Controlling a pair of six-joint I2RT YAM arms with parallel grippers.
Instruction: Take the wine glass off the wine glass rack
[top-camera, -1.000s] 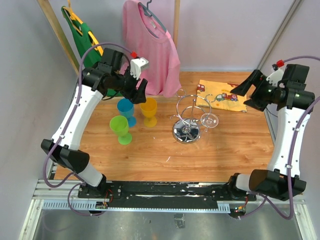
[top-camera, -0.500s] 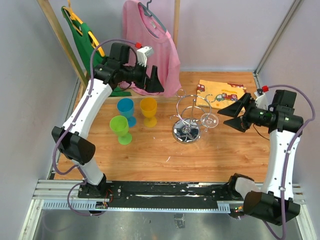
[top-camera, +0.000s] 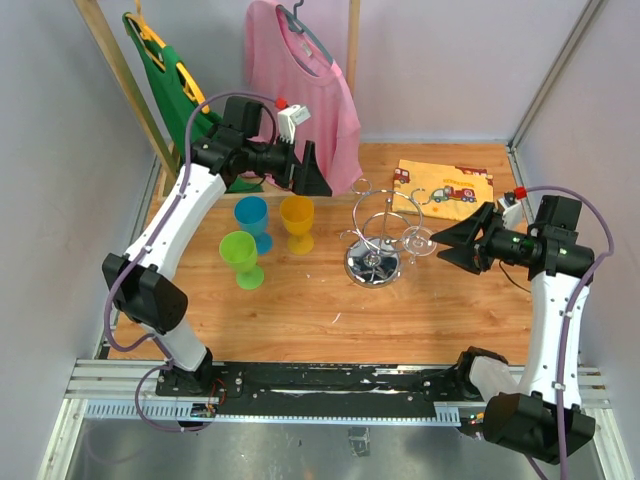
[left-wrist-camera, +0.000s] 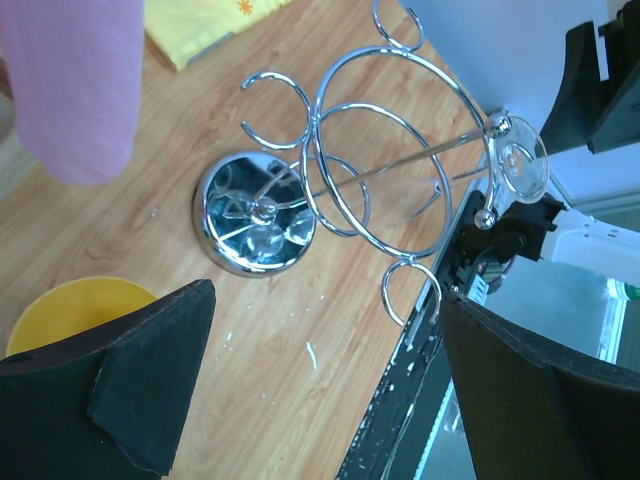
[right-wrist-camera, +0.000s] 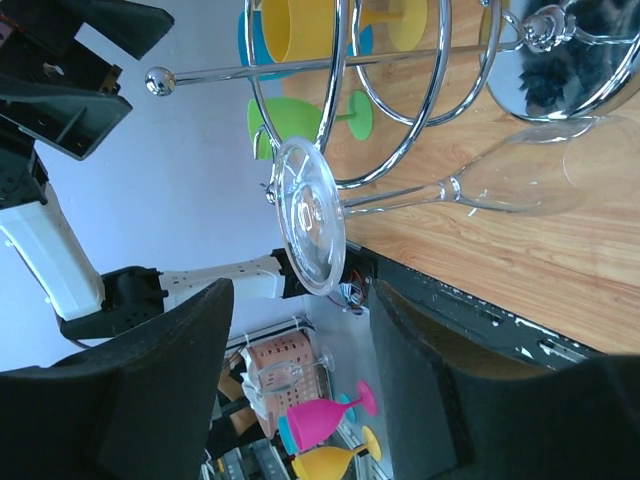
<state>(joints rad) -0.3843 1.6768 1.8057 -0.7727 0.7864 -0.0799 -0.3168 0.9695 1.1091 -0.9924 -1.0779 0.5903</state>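
The silver wire wine glass rack stands mid-table on its round chrome base. A clear wine glass hangs upside down from a rack arm on the right side; the right wrist view shows its round foot and bowl. My right gripper is open, just right of the glass, its fingers apart and empty. My left gripper is open, above the table left of the rack, its fingers wide apart and empty.
Blue, green and yellow plastic goblets stand left of the rack. A pink shirt and a green garment hang at the back. A yellow printed cloth lies back right.
My right gripper has swung down and left toward the hanging glass. My left gripper has moved right from the goblets toward the rack. The glass has stayed on the rack.
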